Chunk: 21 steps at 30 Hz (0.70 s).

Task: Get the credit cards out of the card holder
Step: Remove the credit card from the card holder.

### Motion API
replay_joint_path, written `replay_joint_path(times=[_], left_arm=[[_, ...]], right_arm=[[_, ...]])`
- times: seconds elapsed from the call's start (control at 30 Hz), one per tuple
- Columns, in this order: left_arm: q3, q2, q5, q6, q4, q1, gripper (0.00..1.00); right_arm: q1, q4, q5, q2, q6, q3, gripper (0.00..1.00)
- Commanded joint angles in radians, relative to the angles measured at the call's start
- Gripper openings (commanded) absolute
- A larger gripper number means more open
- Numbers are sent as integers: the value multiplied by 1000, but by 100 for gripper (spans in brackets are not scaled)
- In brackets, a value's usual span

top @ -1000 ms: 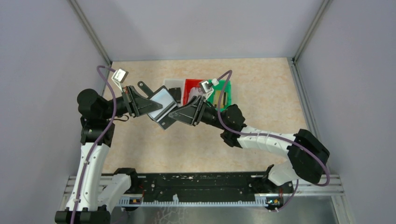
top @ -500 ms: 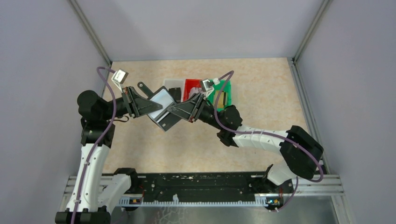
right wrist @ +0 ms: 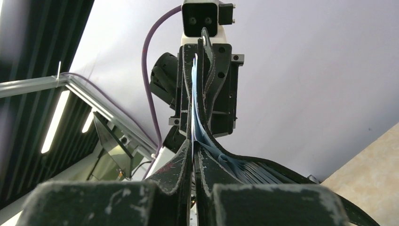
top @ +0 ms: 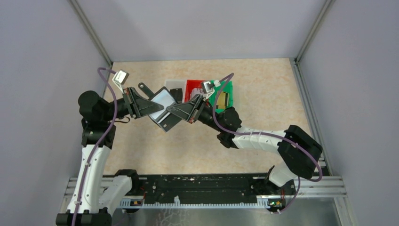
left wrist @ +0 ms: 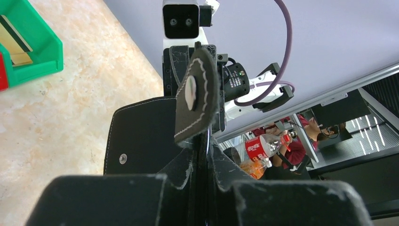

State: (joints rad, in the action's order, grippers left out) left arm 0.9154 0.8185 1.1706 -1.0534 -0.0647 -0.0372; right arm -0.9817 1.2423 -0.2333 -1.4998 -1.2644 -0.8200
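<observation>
The card holder (top: 165, 123) hangs in the air between the two arms, over the middle of the desk (top: 263, 94) and just nearer than the bins at its far edge. It is black and leather-like with pale stitching along its edges, folded open, and its narrow strap tab (left wrist: 197, 99) stands up with a round snap on it. A pale silvery card (top: 162, 100) shows in its open face. The left gripper (top: 156, 109) has its fingers pressed together on the holder's edge. The right gripper (top: 170, 113) comes in from the other side, its fingers (right wrist: 181, 165) pinched tight on the thin pale edge of the card. Behind sit the white bin (top: 175, 84), the red bin (top: 192, 86) and the green bin (top: 229, 92), a gold card (top: 225, 99) lying in the green one
</observation>
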Motion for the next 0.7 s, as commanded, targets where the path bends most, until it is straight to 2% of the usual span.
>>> replay_joint_path(times=[0.0,0.1,0.2,0.33,0.4,0.53,0.67], left_arm=[[47,1,62,36,42,1,12],[54,6,61,38,52,5,15],[54,8,61,33,47,8,25],[45,4,60,3,12,8,31],[34,-4,63,-18,-16,8,30],[22,-28,51,-28,-52,8,17],[31,-16,68,-68,-75,10,17]], right_arm=[[-7,57,51,4,35,5,0],[-8,58,48,11,47,24,0],[-13,57,48,15,52,42,0],[-20,55,56,10,57,51,0],[-23,53,60,7,57,44,0],[-26,40,57,6,61,30,0],[-26,39,57,12,71,39,0]])
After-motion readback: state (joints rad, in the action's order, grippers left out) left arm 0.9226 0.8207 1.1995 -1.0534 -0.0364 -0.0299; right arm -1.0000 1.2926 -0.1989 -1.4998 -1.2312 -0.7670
